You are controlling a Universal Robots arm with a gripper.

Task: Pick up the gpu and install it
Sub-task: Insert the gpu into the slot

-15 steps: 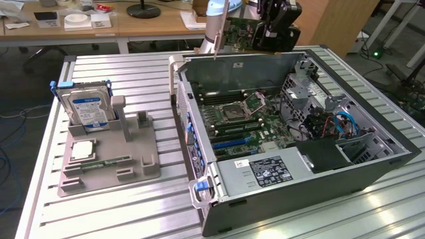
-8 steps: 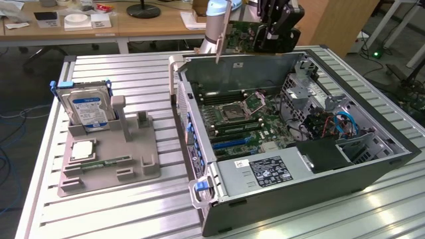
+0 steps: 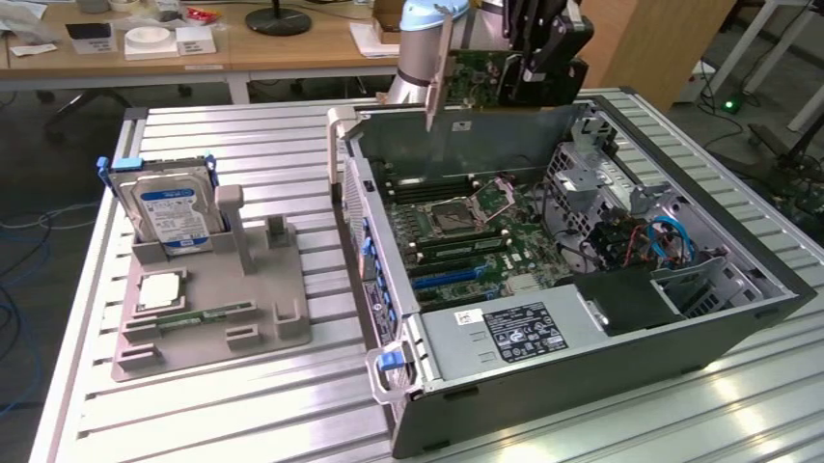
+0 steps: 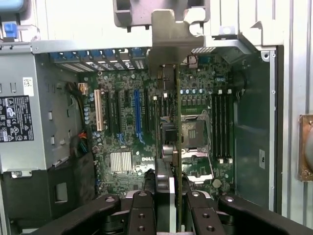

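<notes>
- The gripper [image 3: 538,85] [image 4: 171,198] is clamped on the gpu [image 3: 474,73] [image 4: 169,142]; its black fingers [image 4: 143,208] press the card from both sides
- The gpu hangs on edge in the air above the far end of the open computer case [image 3: 721,323], clear of the slots; its green board faces the exterior view and its silvery end bracket [image 3: 437,68] [image 4: 168,46] is on the exterior view's left
- Below it lies the motherboard [image 3: 470,241] [image 4: 124,122]; white lettering reading "DELL" [image 4: 148,159] sits beside a finned heatsink; a blue expansion slot [image 4: 137,110] runs among black ones
- The power supply [image 3: 515,333] carries a black label [image 4: 12,117] with white print and symbols, too small to read; a small white barcode sticker [image 4: 28,85] is near it
- Well apart, on the exterior view's left, a grey holder [image 3: 264,333] on the slatted metal table [image 3: 232,415] keeps a hard drive [image 3: 168,207] upright; its blue-white label cannot be read; a green memory stick [image 3: 206,315] stands on its long edge
</notes>
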